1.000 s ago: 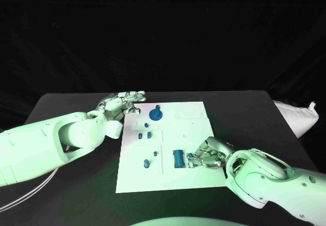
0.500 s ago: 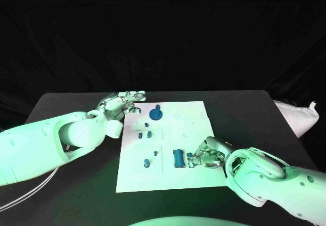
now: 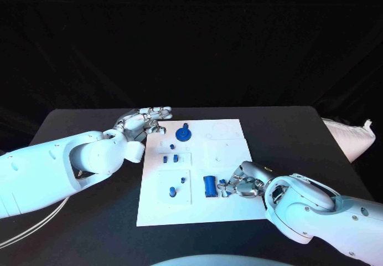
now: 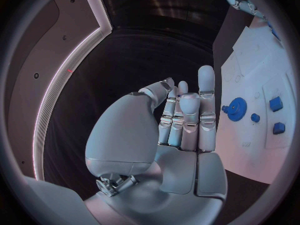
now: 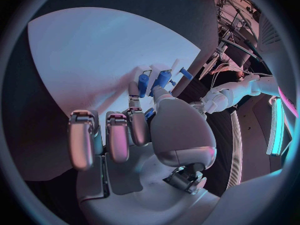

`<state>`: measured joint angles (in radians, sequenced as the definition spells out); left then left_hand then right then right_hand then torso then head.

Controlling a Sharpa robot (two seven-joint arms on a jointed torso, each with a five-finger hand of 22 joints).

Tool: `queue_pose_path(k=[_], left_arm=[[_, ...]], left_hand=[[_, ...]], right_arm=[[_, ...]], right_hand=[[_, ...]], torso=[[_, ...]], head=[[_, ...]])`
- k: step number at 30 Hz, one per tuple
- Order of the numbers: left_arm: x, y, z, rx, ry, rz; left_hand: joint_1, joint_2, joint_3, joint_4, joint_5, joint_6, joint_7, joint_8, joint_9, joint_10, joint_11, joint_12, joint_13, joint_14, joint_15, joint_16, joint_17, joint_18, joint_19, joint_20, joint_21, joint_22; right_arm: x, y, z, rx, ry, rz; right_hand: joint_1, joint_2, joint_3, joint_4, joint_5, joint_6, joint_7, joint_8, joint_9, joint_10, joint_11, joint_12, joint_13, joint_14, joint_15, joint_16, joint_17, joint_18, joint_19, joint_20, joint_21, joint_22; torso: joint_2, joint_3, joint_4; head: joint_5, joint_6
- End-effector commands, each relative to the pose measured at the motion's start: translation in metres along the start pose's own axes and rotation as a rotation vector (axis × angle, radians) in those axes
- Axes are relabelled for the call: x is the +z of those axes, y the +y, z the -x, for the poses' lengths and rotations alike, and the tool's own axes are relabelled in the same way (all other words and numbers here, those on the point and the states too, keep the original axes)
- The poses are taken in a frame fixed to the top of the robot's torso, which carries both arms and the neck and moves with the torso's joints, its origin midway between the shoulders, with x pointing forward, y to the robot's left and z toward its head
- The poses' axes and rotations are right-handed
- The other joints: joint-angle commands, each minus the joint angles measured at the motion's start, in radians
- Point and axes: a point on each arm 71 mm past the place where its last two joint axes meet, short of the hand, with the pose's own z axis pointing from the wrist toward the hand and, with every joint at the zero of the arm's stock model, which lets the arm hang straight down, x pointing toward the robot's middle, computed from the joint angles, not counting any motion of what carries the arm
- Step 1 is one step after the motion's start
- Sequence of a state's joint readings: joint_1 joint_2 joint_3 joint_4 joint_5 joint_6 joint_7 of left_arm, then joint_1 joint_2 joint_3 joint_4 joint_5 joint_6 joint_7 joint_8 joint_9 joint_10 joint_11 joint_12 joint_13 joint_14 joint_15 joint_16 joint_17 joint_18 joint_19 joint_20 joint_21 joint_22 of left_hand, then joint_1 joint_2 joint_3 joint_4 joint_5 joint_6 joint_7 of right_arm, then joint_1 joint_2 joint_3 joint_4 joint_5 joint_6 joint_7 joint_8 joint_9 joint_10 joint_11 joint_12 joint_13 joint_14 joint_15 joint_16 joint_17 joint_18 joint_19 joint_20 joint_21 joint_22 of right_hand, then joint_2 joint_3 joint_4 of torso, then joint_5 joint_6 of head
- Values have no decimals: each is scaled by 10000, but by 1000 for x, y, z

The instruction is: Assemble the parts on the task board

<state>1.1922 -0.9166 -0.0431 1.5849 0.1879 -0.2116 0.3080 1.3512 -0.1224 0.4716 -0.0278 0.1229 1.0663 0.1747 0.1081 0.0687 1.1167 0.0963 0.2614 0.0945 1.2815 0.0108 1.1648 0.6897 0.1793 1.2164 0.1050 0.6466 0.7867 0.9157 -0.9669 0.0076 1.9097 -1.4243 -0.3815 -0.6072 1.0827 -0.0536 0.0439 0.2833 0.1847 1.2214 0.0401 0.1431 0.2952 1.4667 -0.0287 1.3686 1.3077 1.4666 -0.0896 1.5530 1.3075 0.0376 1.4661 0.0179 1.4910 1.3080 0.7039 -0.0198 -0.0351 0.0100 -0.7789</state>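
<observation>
black table [image 3: 96,221], black backdrop behind, white cloth-like bundle [image 3: 350,138] at table's right edge

Left hand [image 3: 148,120] empty, right hand [image 3: 242,184] pinching.

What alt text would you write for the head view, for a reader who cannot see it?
The right silver hand hovers over the white task board, its fingers beside a blue upright cylinder part. The left silver hand hovers at the board's far left corner near a blue round gear.

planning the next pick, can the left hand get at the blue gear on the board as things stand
Probably yes: the left hand hovers open beside the board's far left corner, with the blue gear close by and nothing between them on the task board.
</observation>
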Motion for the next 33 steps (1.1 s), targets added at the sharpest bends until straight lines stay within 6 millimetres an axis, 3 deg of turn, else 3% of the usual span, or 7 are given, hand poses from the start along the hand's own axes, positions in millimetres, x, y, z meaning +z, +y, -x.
queue_pose_path(k=[1, 5, 15, 21, 24, 26, 33], left_arm=[[0, 0, -3, -35, 231, -40], [0, 0, -3, -37, 235, -36], [0, -1, -2, -39, 241, -44], [0, -1, -2, -35, 227, -45], [0, -1, -2, -33, 220, -47], [0, -1, -2, -35, 224, -49], [2, 0, 0, -28, 176, -138]], left_hand=[[-9, 65, 12, -49, -33, -73, -17, 51, 3, -96, 8, 68, 16, -95, 8, -50, -9, 33, 29, 53, -35, -12], [-9, 65, 12, -49, -33, -73, -17, 51, 3, -96, 8, 68, 16, -95, 8, -50, -9, 33, 29, 53, -35, -12], [-19, 70, 9, -48, -32, -77, -17, 54, 3, -106, 10, 79, 15, -105, 10, -58, -32, 32, 28, 55, -39, -15], [-19, 70, 9, -48, -32, -77, -17, 54, 3, -106, 10, 79, 15, -105, 10, -58, -32, 32, 28, 55, -39, -15], [-19, 70, 9, -48, -32, -77, -17, 54, 3, -106, 10, 79, 15, -105, 10, -58, -32, 32, 28, 55, -39, -15], [-19, 70, 9, -48, -32, -77, -17, 54, 3, -106, 10, 79, 15, -105, 10, -58, -32, 32, 28, 55, -39, -15], [-40, 55, -11, -58, -35, -91, -13, 61, 1, -138, 15, 108, 12, -182, 17, -134, -198, 29, 10, 59, -59, -24]], right_arm=[[-1, 2, 0, -217, -120, 145], [-2, 3, 1, -172, -215, 207], [-5, 1, 3, -221, -367, 237], [-7, -5, 5, -206, -346, 152], [-8, -7, 6, -196, -322, 226], [-9, -7, 7, -70, -427, 320], [-4, -17, 24, 2512, -1072, 1360]], right_hand=[[-313, 79, -350, 76, -348, 110, -27, 89, 80, 578, -79, -93, 1672, 998, -92, 50, 2409, -138, 688, -96, 48, 1805], [-823, 274, -831, 93, -512, 239, -96, 230, 230, 602, -134, -55, 1694, 1002, -137, 64, 2433, -145, 702, -132, 73, 1836], [-976, 418, -1163, 77, -485, 221, -118, 293, 342, 617, -156, -33, 1709, 1005, -159, 71, 2446, -150, 710, -158, 84, 1851], [-123, 553, -1352, -80, -201, 106, -120, 341, 499, 613, -142, -58, 1714, 1003, -151, 64, 2435, -145, 703, -169, 68, 1842], [1004, 434, -1212, -732, -279, -6, -93, 328, 552, 600, -144, -71, 1717, 996, -160, 44, 2400, -134, 683, -164, 28, 1804], [1408, 423, -1165, -966, -458, -109, -49, 286, 563, 577, -105, -137, 1695, 989, -134, 25, 2370, -125, 666, -150, -7, 1771], [1777, 476, -1275, -1065, -258, -1183, 411, -408, 273, 234, 269, -1247, 1231, 929, 170, -148, 2085, -50, 516, 69, -296, 1483]], torso=[[1, 3, -2], [0, 7, -2], [-2, 7, -4], [0, 14, -15], [-10, 11, -24], [-6, 11, -12], [-61, -5, 1]], head=[[6, 1], [8, -4], [3, -12], [26, -10], [21, 14], [8, 6], [-50, 130]])
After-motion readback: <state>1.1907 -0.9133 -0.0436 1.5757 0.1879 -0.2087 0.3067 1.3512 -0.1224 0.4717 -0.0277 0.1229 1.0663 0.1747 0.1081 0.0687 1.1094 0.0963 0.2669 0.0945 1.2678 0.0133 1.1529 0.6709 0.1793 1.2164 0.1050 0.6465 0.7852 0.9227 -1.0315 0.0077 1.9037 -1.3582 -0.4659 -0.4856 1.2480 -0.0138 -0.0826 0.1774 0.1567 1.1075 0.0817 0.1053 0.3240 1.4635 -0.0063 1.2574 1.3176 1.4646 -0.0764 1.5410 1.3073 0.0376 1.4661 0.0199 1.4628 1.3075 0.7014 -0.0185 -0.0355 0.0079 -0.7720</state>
